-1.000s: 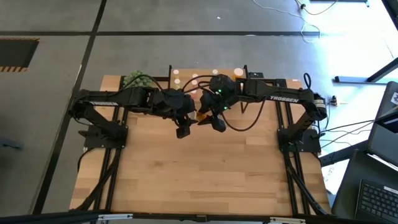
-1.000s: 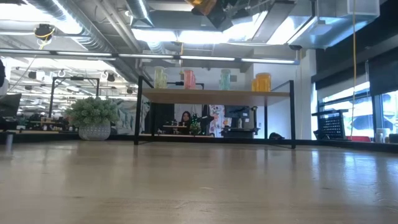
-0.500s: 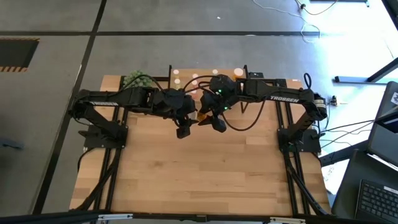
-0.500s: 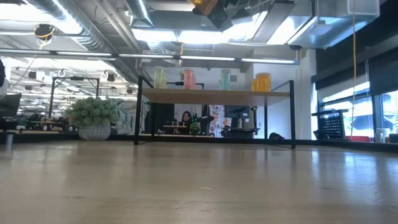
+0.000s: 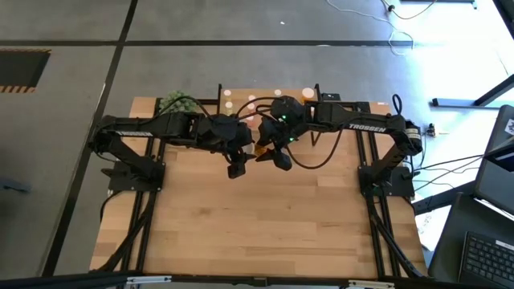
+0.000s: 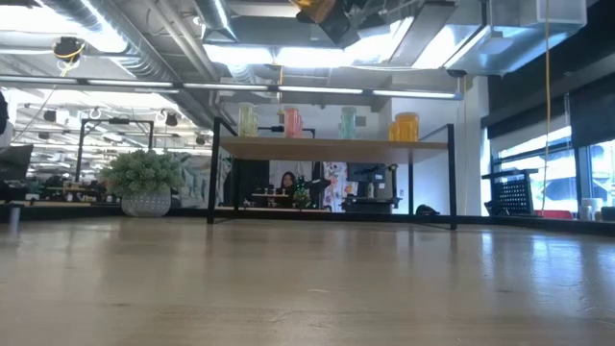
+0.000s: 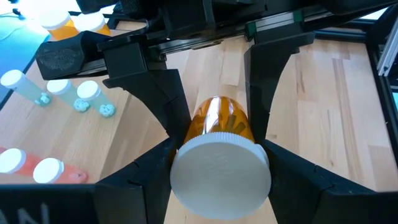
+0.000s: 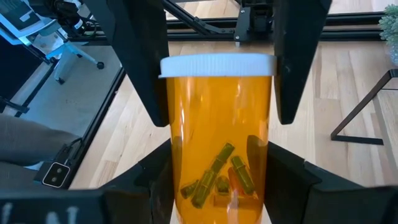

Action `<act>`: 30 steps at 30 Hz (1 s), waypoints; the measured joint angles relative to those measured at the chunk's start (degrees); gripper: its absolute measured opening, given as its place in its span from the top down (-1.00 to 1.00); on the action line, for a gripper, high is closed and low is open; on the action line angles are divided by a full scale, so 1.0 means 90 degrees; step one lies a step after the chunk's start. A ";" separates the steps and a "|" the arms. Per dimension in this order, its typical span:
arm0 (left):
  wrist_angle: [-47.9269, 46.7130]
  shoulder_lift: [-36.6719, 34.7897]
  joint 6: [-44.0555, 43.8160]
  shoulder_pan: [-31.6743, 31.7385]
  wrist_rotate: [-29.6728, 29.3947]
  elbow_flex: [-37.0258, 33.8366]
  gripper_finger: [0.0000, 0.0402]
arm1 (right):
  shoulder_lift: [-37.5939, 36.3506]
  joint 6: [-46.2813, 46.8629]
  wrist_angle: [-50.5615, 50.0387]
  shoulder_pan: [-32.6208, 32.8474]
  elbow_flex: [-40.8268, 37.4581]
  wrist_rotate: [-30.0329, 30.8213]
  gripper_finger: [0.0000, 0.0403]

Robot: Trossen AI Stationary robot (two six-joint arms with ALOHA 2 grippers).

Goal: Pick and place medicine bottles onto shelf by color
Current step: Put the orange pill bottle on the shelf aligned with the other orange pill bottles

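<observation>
A large orange medicine bottle (image 5: 261, 149) with a white cap hangs in the air over the table's far half, between my two arms. My left gripper (image 7: 221, 149) is shut on its cap end, and my right gripper (image 8: 217, 162) is shut on its body. In the low view only a scrap of the bottle (image 6: 312, 8) shows at the top edge. The shelf (image 6: 332, 147) stands on its black legs at the far edge. On it stand yellowish (image 6: 247, 119), pink (image 6: 291, 121), green (image 6: 348, 122) and orange (image 6: 405, 126) bottles. My left gripper pinches the white cap (image 7: 186, 168) by its rim between its two fingers. The fingers come from the table's left, slanting down, and lie along the bottle. The bottle is clear of the table, its cap end toward this wrist. My right gripper pinches the orange body near its base (image 8: 180, 168) between its two fingers. The fingers come from the table's right, slanting down, and lie along the bottle. The cap end (image 8: 217, 64) points away from this wrist, between the left fingers (image 8: 140, 62).
A green spiky plant ball in a pot (image 6: 146, 178) stands at the far left, beside the shelf. Several small green (image 7: 74, 93) and pink (image 7: 37, 171) bottles show in the left wrist view. The wooden tabletop (image 5: 257, 225) stretches toward the near edge.
</observation>
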 joint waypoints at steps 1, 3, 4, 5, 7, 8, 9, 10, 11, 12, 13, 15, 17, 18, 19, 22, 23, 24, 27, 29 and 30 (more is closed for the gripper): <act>0.0000 0.0000 0.0000 0.0000 0.0000 0.0000 -0.04 | 0.0000 -0.0004 0.0003 0.0000 -0.0001 0.0000 0.06; 0.0000 0.0000 0.0001 0.0000 -0.0005 0.0000 -0.04 | 0.0003 -0.0021 0.0020 0.0000 -0.0002 0.0000 0.06; 0.0000 -0.0002 0.0000 0.0000 -0.0005 0.0000 -0.04 | 0.0005 -0.0032 0.0024 0.0000 -0.0002 0.0000 0.06; -0.0002 -0.0002 0.0002 0.0000 -0.0007 0.0000 -0.04 | 0.0005 -0.0052 0.0027 0.0000 -0.0002 0.0002 0.06; 0.0000 -0.0002 0.0001 -0.0002 -0.0012 0.0000 -0.04 | 0.0007 -0.0137 0.0033 -0.0002 -0.0005 0.0002 0.06; 0.0002 -0.0002 0.0002 -0.0002 -0.0011 0.0000 -0.04 | 0.0007 -0.0159 0.0038 -0.0004 -0.0005 0.0002 0.06; -0.0001 -0.0002 0.0002 -0.0002 -0.0010 0.0000 -0.04 | 0.0007 -0.0167 0.0040 -0.0005 -0.0005 0.0002 0.06; -0.0003 -0.0002 0.0002 -0.0002 -0.0010 0.0000 -0.04 | 0.0007 -0.0169 0.0041 -0.0005 -0.0005 0.0002 0.06; -0.0007 -0.0002 0.0000 -0.0002 -0.0007 0.0000 -0.04 | 0.0008 -0.0171 0.0044 -0.0005 -0.0005 0.0002 0.06; -0.0007 -0.0002 -0.0002 -0.0002 -0.0007 0.0000 -0.04 | 0.0010 -0.0176 0.0044 -0.0005 -0.0005 0.0002 0.06; -0.0003 -0.0002 -0.0001 -0.0002 -0.0007 0.0000 -0.04 | 0.0010 -0.0183 0.0046 -0.0005 -0.0005 0.0002 0.06; -0.0002 -0.0002 0.0002 -0.0002 -0.0005 0.0001 -0.04 | 0.0010 -0.0196 0.0046 -0.0005 -0.0005 0.0004 0.06; -0.0004 -0.0002 -0.0002 -0.0002 0.0030 0.0002 -0.04 | 0.0010 -0.0211 0.0049 -0.0005 -0.0005 0.0002 0.06; -0.0002 -0.0002 -0.0002 0.0000 0.0057 0.0002 -0.04 | 0.0010 -0.0222 0.0051 -0.0005 -0.0005 0.0002 0.06; -0.0006 -0.0002 -0.0002 0.0000 0.0061 0.0002 -0.04 | 0.0010 -0.0271 0.0053 -0.0003 -0.0005 0.0002 0.07; -0.0103 -0.0002 0.0106 -0.0012 0.0058 0.0010 -0.04 | 0.0013 -0.0363 0.0085 0.0000 -0.0005 0.0029 0.09; -0.0147 -0.0002 0.0272 -0.0012 0.0061 0.0010 -0.04 | 0.0018 -0.0361 0.0095 0.0000 -0.0005 0.0053 0.09; -0.0191 -0.0002 0.0486 -0.0012 0.0061 0.0010 -0.04 | 0.0019 -0.0354 0.0097 0.0000 -0.0005 0.0056 0.09; -0.0272 -0.0002 0.0801 -0.0012 0.0066 0.0012 -0.04 | 0.0020 -0.0329 0.0097 0.0000 -0.0005 0.0054 0.08; -0.0325 -0.0002 0.0816 -0.0012 0.0073 0.0012 -0.04 | 0.0022 -0.0325 0.0097 0.0000 -0.0005 0.0051 0.08; -0.0374 -0.0002 0.0827 -0.0012 0.0078 0.0012 -0.04 | 0.0020 -0.0323 0.0097 0.0000 -0.0005 0.0049 0.08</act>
